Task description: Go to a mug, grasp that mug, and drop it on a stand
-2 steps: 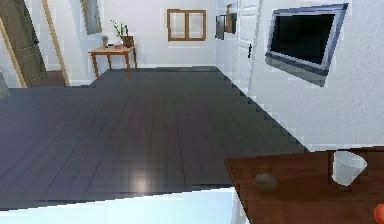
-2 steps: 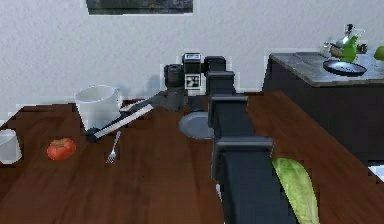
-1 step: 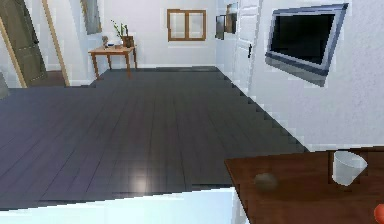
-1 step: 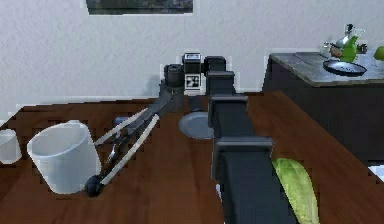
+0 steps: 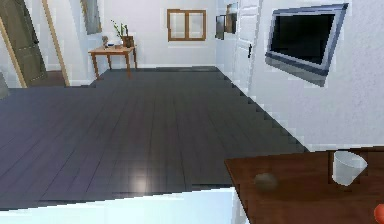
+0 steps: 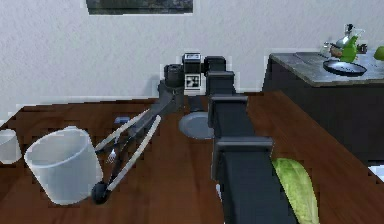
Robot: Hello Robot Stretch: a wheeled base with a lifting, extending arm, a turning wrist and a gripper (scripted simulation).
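A brown wooden table (image 6: 60, 115) carries a large white cup (image 6: 64, 166), a smaller white cup (image 6: 6, 146) at the arm side view's left edge, a flat grey round dish (image 6: 194, 125) farther back, and a green leafy vegetable (image 6: 297, 190) toward the right. A dark counter (image 6: 300, 72) nearby bears a dark shallow bowl (image 6: 345, 68) and green fruit (image 6: 348, 44). In the forward view, a small wooden side table (image 5: 112, 52) holding a potted plant (image 5: 122, 33) stands across the dark plank floor (image 5: 130, 120).
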